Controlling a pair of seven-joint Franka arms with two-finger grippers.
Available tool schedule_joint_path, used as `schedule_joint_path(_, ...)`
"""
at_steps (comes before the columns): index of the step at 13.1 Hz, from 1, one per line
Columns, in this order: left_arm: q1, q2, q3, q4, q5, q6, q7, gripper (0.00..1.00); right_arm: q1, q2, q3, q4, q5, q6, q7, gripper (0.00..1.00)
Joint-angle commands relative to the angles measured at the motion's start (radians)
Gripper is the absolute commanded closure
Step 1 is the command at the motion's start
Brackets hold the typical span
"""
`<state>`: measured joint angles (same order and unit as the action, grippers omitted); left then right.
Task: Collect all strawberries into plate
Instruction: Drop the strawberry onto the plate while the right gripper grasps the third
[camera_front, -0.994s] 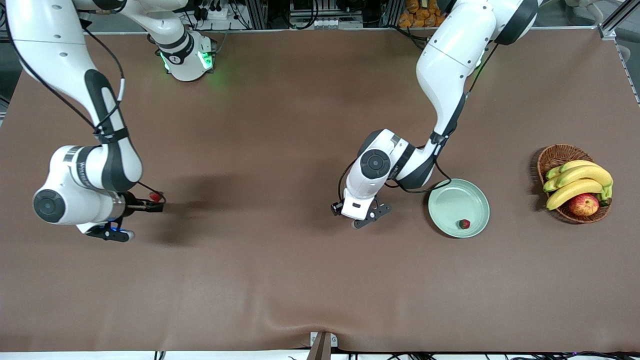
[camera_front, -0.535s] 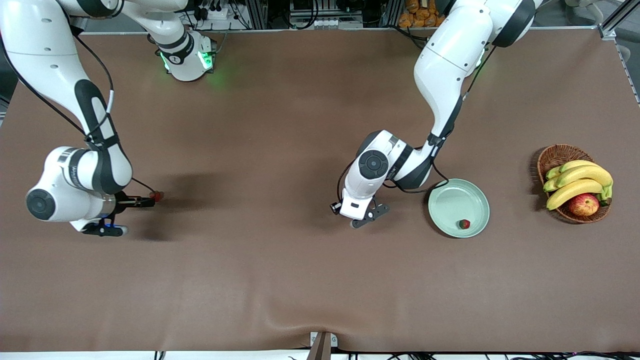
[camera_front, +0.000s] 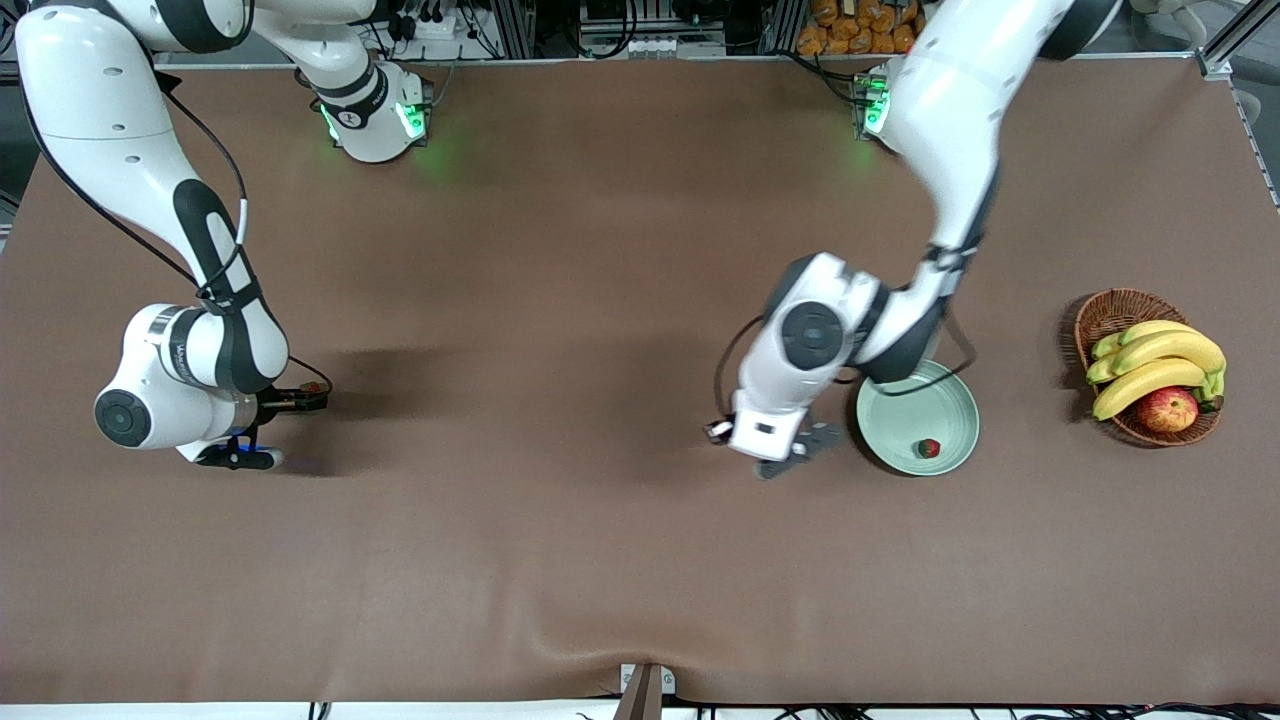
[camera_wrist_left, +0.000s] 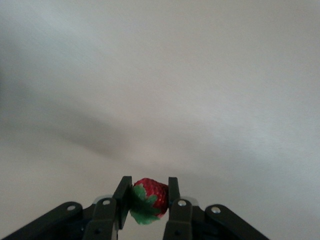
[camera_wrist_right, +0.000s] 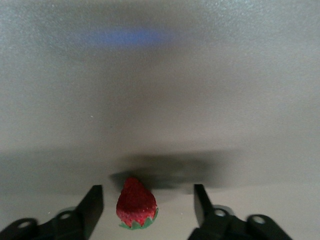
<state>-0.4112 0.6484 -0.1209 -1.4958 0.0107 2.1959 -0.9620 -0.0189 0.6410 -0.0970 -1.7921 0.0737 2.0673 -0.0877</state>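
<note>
Left wrist view shows the left gripper (camera_wrist_left: 145, 200) with its jaws clamped on a strawberry (camera_wrist_left: 148, 200), red body and green cap wedged between them, nothing but bare brown worktop (camera_front: 560, 250) past it. From the front, that gripper hangs just beside the plate (camera_front: 905, 398), over the worktop toward the right arm's end of it. To finish this step well, I'd say carry the berry over the middle of the plate, come down low, and only then let go, so the small thing does not bounce over the shallow rim.

One strawberry in the plate (camera_front: 929, 448) lies near the rim closest to the front camera: tiny, red, dark cap.

Over at its own end of the worktop, the right gripper (camera_wrist_right: 148, 202) is low with its jaws apart, a third strawberry (camera_wrist_right: 136, 203) lying on the worktop between them, tip pointing away from the wrist, cap toward it. The jaws are not touching it. Centring before the squeeze looks wise, since it sits closer to one jaw.

A basket (camera_front: 1110, 312) of bananas and an apple stands apart.
</note>
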Motion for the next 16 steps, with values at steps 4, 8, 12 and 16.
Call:
schedule_joint_path(4,0.198,-0.208,0.000,-0.289,0.059,-0.079,0.429,1.00,0.069,-0.023,0.010,0.025,-0.003,0.008,0.009,1.00)
schedule_joint_path(8,0.307,-0.194,-0.008,-0.385,0.265,-0.024,0.480,1.00,0.111,-0.026,0.092,0.143,0.153,0.007,0.045,1.00)
schedule_joint_path(12,0.344,-0.177,-0.008,-0.400,0.262,0.042,0.509,0.00,0.337,0.005,0.100,0.181,0.423,0.162,0.332,1.00)
schedule_joint_path(16,0.354,-0.262,-0.011,-0.393,0.256,-0.011,0.508,0.00,0.592,0.127,0.100,0.242,0.680,0.517,0.574,1.00)
